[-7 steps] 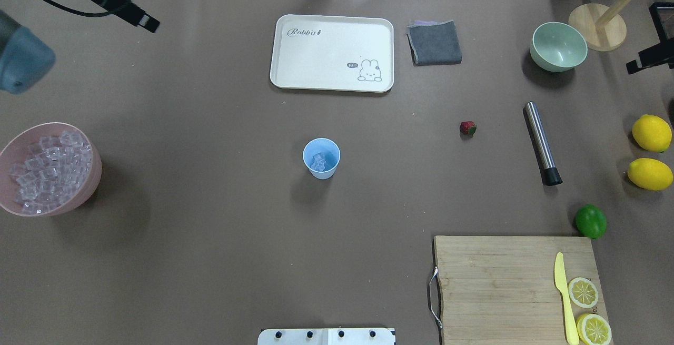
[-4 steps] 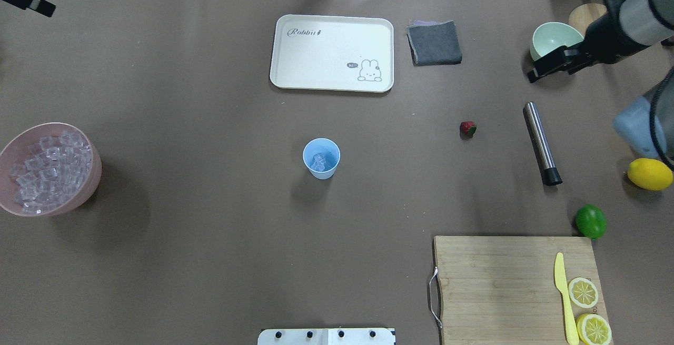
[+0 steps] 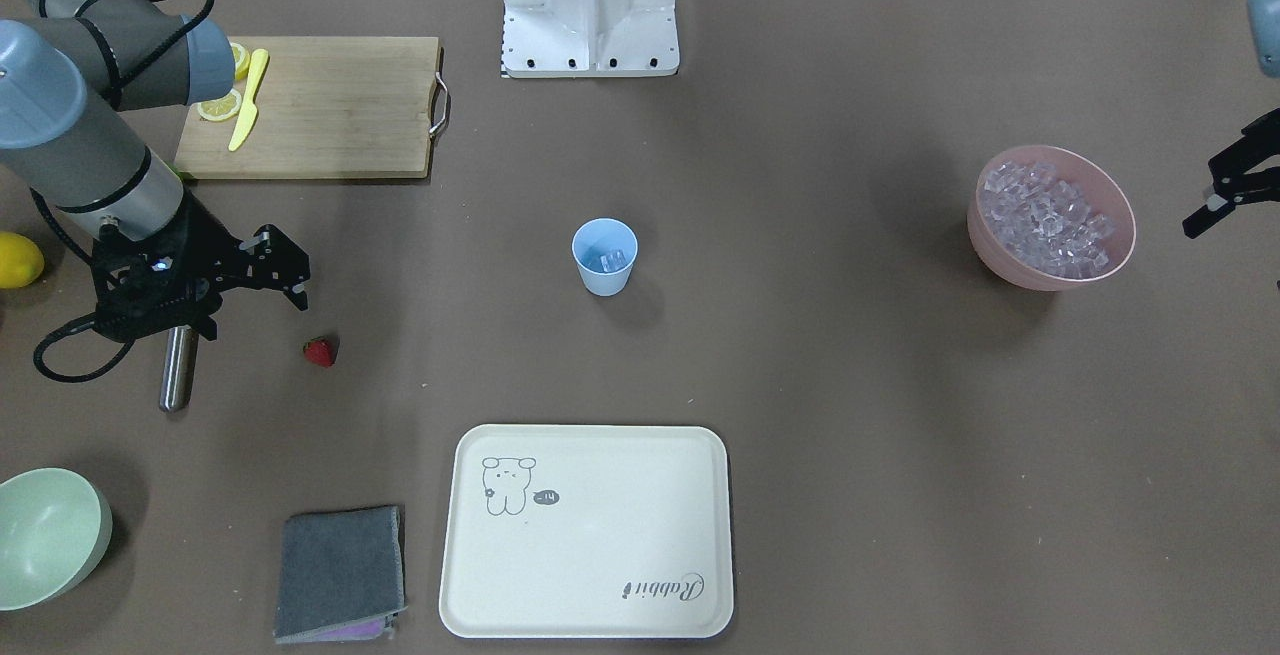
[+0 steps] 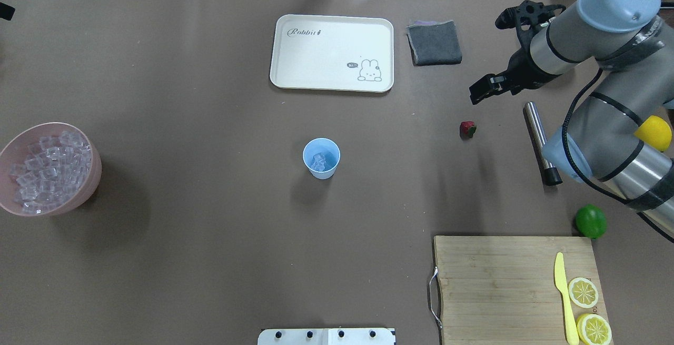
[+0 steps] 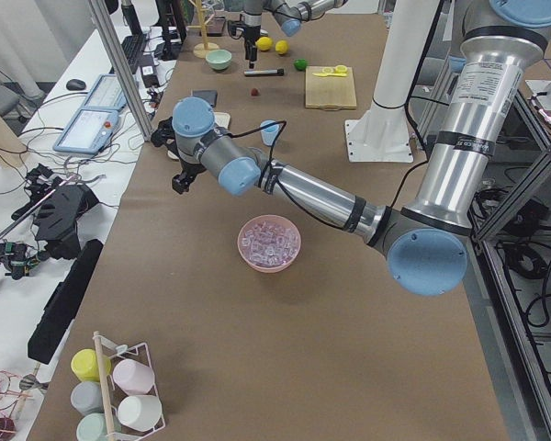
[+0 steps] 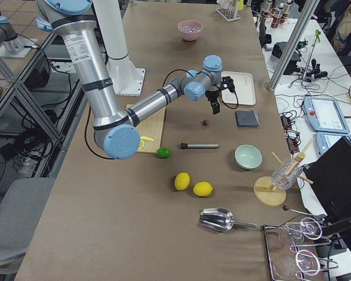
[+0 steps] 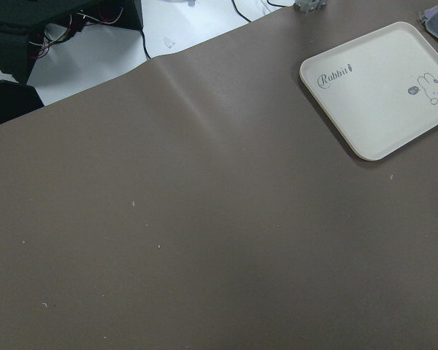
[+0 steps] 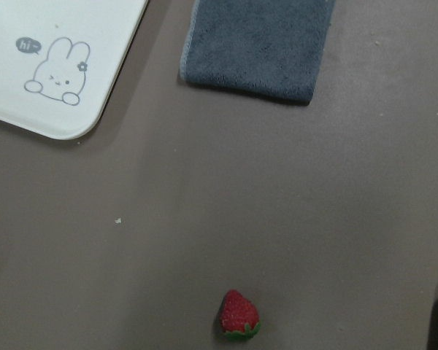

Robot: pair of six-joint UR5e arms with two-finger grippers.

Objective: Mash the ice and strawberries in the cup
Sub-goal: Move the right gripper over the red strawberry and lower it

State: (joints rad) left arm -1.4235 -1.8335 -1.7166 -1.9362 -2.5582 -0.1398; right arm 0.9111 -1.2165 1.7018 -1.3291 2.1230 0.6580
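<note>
A: How many of the task's things are counted?
B: One cup [image 4: 321, 158] is seen upright at the table's middle, with a few cubes of ice [image 4: 318, 162] inside; their number cannot be told. One strawberry [image 4: 467, 128] lies on the table, well apart from the cup, near one metal rod [image 4: 536, 129].
A: And the grippers?
B: The right gripper [image 4: 476, 94] is held near the strawberry, not touching it. The left gripper [image 3: 1215, 200] is beyond one pink bowl [image 4: 95, 176] of ice. Both are wide open.
</note>
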